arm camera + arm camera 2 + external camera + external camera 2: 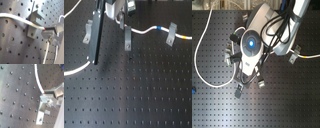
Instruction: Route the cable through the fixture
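Note:
The white cable runs from the first exterior view's right, past its yellow band and blue band, up to my gripper. The gripper is shut on the cable just above the middle grey fixture. In the first wrist view the cable lies across a fixture and ends at the fingertips. The second wrist view shows the cable curving into the gripper beside the fixture. In the second exterior view the arm hides the gripper.
Two more grey fixtures stand on the black perforated board, one left and one right. Slack cable loops at the left, also seen in the second exterior view. The black arm link stands close by.

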